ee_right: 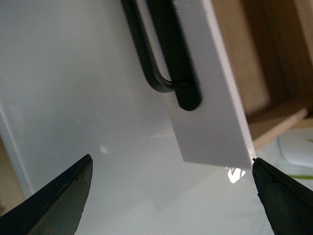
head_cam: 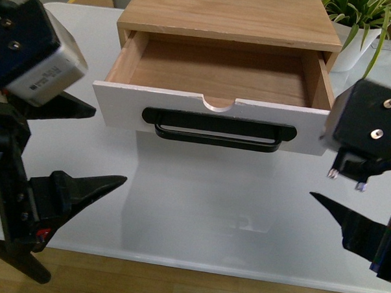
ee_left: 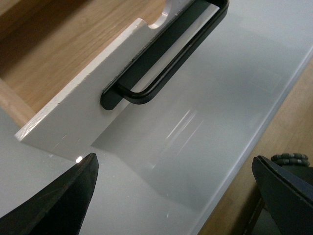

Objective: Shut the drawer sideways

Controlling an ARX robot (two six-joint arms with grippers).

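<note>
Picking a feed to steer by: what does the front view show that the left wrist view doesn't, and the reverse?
Only front: the wooden cabinet, the drawer with its whole open inside, and a plant. Only left wrist: a close look at the drawer front's left end, with one finger of the left gripper near it, seemingly not touching. Both: the white front, black handle, notch and white table.

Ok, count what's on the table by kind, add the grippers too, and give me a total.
Drawer: 1
Wooden cabinet: 1
Potted plant: 1
Grippers: 2 (left gripper, right gripper)
Total: 5
</note>
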